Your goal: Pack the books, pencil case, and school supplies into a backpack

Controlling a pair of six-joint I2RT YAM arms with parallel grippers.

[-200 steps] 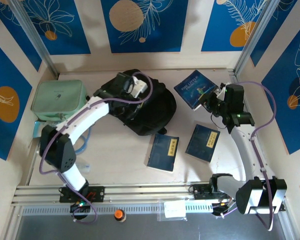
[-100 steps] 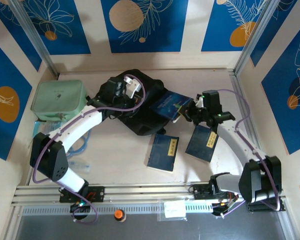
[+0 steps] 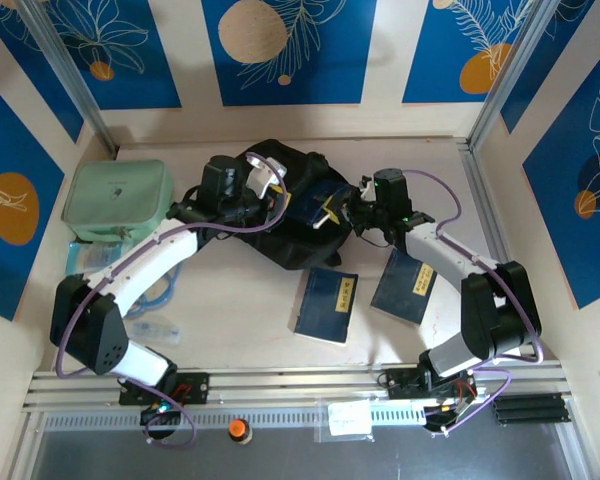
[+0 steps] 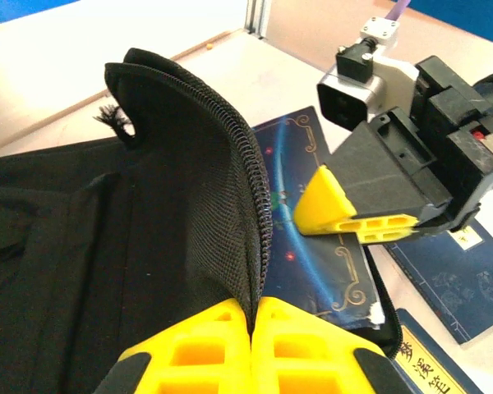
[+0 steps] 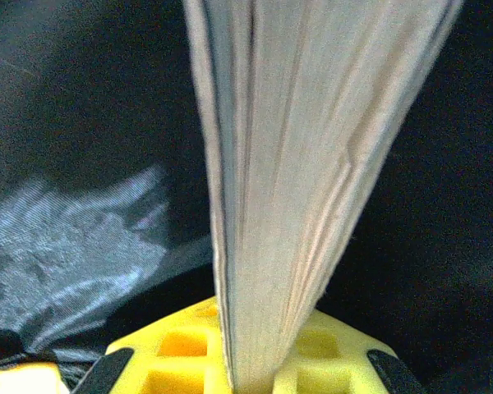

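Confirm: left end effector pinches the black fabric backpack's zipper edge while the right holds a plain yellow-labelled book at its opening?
No: the right end effector holds the illustrated dark blue paperback, per the left wrist view; the rest stands.

Matt blk cloth backpack (image 4: 148, 246), glossy book (image 4: 320, 271)

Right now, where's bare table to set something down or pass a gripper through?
Free: table between the left arm and the nearer plain book; also the back right corner behind the right gripper. Crowded: the backpack mouth, where the left gripper pinches the zip edge and the right gripper holds the illustrated book; the left edge by the mint-green case.
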